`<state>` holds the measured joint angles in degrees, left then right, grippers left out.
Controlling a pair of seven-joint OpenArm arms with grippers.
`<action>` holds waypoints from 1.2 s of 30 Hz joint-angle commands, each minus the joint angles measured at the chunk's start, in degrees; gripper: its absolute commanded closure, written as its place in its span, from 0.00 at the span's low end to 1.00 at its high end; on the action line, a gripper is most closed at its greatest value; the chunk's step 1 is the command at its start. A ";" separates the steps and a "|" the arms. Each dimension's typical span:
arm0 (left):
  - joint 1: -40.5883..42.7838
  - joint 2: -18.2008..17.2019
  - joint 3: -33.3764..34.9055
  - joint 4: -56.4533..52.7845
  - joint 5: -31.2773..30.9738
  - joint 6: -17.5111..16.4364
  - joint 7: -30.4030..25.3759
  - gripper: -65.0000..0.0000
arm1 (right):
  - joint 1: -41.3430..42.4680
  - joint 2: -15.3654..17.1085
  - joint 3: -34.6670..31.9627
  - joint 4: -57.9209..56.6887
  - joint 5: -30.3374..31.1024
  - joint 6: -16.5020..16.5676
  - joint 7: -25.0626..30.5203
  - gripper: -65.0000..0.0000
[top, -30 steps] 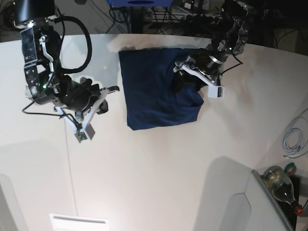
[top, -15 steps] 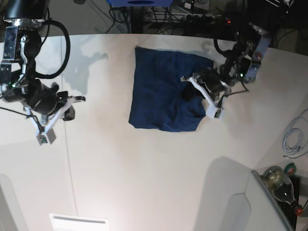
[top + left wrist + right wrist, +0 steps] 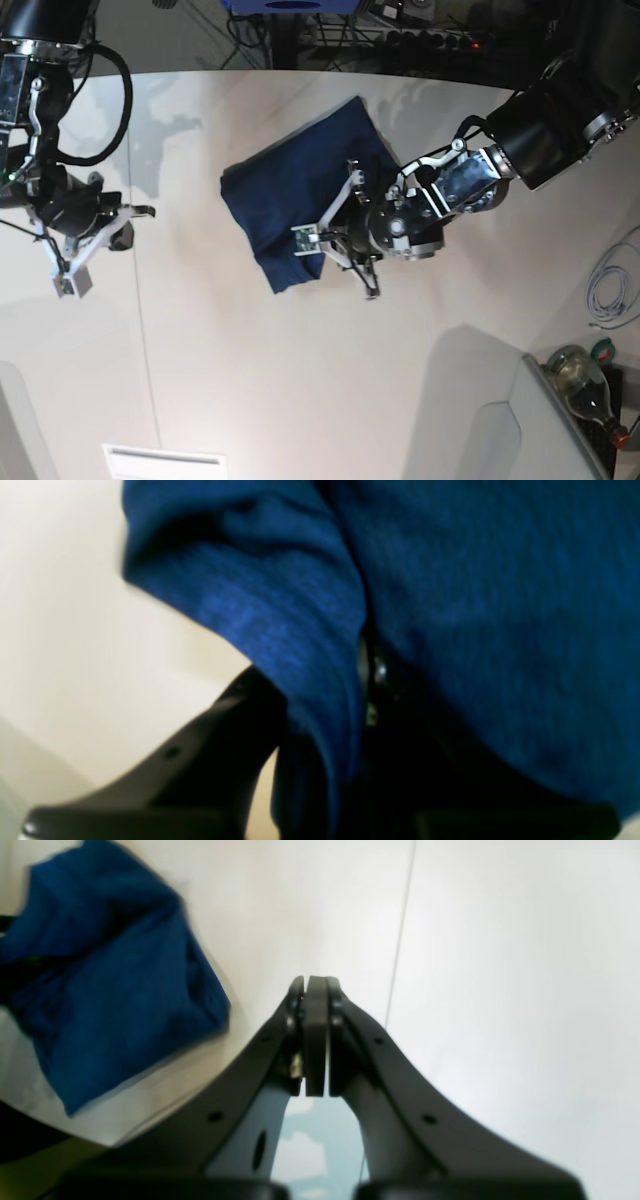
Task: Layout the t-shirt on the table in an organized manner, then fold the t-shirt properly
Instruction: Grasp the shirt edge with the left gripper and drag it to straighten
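Note:
The dark navy t-shirt lies as a folded, slanted bundle on the white table. My left gripper reaches in from the right and is shut on the shirt's lower edge. In the left wrist view, blue t-shirt cloth covers the middle and right of the frame and runs down between the jaws beside one black finger. My right gripper hovers at the far left, well apart from the shirt. In the right wrist view, the right gripper is shut on nothing, with the t-shirt off to its upper left.
A thin dark seam crosses the table. A coiled white cable lies at the right edge, and a bottle stands at the lower right. Cables and equipment sit beyond the table's curved back edge.
My left gripper closed on the shirt's right side and swept it leftward, turning the shirt to a slant. My right arm drew away to the far left, still shut.

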<state>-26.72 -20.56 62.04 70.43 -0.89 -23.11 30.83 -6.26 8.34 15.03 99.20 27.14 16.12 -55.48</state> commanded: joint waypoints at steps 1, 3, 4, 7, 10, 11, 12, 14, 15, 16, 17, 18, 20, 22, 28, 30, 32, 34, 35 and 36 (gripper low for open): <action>-1.28 1.61 0.60 -0.50 2.86 -0.49 -0.37 1.00 | 0.68 0.67 0.23 0.10 0.60 0.45 0.93 1.00; -1.19 4.95 1.56 -3.58 10.25 -0.49 -0.63 1.00 | 0.68 0.76 0.23 -1.22 0.60 0.45 0.93 1.00; -1.10 6.97 1.65 -5.42 13.32 -0.58 -0.63 1.00 | 0.68 0.76 0.23 -1.92 0.60 0.45 0.93 1.00; -1.10 10.93 1.74 -9.73 19.48 -0.58 -4.32 1.00 | 0.59 0.76 0.23 -3.33 0.60 0.45 1.02 1.00; -1.10 12.51 1.74 -11.66 20.80 -0.58 -8.02 1.00 | -0.20 0.76 0.31 -3.59 0.60 0.45 1.11 1.00; -1.10 12.95 1.74 -12.02 20.80 -0.58 -7.93 1.00 | -0.20 0.76 0.31 -3.59 0.60 0.45 1.11 1.00; -1.10 13.04 1.74 -12.10 20.80 -0.58 -7.93 1.00 | -0.29 0.76 0.31 -3.59 0.60 0.45 1.11 1.00; -1.10 13.13 1.74 -11.84 20.80 -0.58 -8.10 1.00 | -0.73 0.76 0.31 -3.59 0.60 0.45 2.34 1.00; -1.10 13.13 1.74 -11.84 20.89 -0.58 -8.19 1.00 | -1.17 0.76 0.31 -3.68 0.60 0.45 3.22 1.00; -1.10 13.13 1.74 -11.84 21.06 -0.58 -8.37 1.00 | -1.52 0.76 0.31 -3.68 0.60 0.45 4.19 1.00; -1.10 13.13 1.74 -11.75 21.24 -0.58 -8.37 1.00 | -1.78 0.76 0.31 -3.68 0.60 0.45 5.15 1.00; -1.10 13.13 1.74 -11.75 21.24 -0.58 -8.37 1.00 | -1.78 0.76 0.31 -3.77 0.60 0.45 5.51 1.00; -1.28 13.13 1.74 -11.66 21.24 -0.58 -8.37 1.00 | -1.78 0.76 0.31 -3.77 0.60 0.45 5.77 1.00; -1.37 13.13 1.74 -11.66 21.24 -0.58 -8.37 1.00 | -1.78 0.76 0.31 -3.77 0.60 0.45 5.86 1.00; -1.19 13.22 1.74 -11.66 21.24 -0.58 -8.28 1.00 | -1.78 0.76 0.31 -3.77 0.60 0.45 5.95 1.00; -1.28 13.30 1.74 -11.66 21.24 -0.58 -8.10 1.00 | -1.78 0.76 0.31 -3.77 0.60 0.45 5.95 1.00; -1.54 13.83 1.74 -11.66 21.24 -0.58 -7.93 1.00 | -1.78 0.76 0.31 -3.77 0.60 0.45 5.95 1.00; -1.63 13.92 1.74 -11.66 21.24 -0.58 -7.93 0.87 | -1.78 0.76 0.31 -3.77 0.60 0.45 5.95 1.00; -1.63 13.92 1.65 -11.66 21.24 -0.58 -7.93 0.80 | -1.78 0.76 0.31 -3.77 0.60 0.45 5.95 1.00; -1.90 13.92 1.65 -11.66 21.24 -0.58 -7.84 0.73 | -1.78 0.76 0.31 -3.77 0.60 0.45 5.95 1.00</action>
<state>-27.75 -6.85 63.64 58.52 20.97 -22.52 23.09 -8.78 8.51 15.07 94.48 26.96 16.12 -50.57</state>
